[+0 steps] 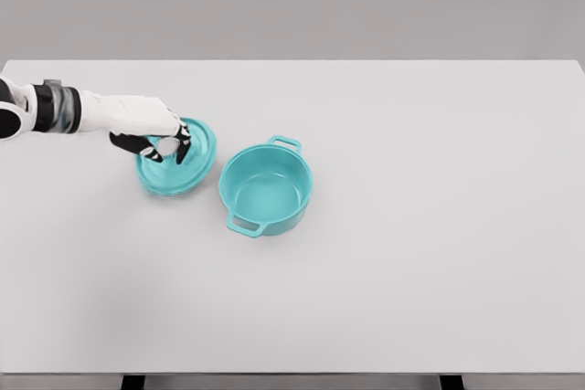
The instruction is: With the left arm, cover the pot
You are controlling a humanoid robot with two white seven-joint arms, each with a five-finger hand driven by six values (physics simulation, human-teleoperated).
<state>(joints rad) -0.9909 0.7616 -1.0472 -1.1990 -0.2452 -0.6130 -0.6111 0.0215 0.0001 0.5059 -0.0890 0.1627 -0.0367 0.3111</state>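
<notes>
A teal pot with two side handles stands open near the middle of the white table. Its teal lid lies just left of it, slightly tilted. My left hand reaches in from the left edge and sits over the lid's centre, fingers curled around the pale knob. The lid's middle is hidden under the hand. The right arm does not show.
The table's far edge runs along the top against a grey wall, and its front edge lies near the bottom of the picture.
</notes>
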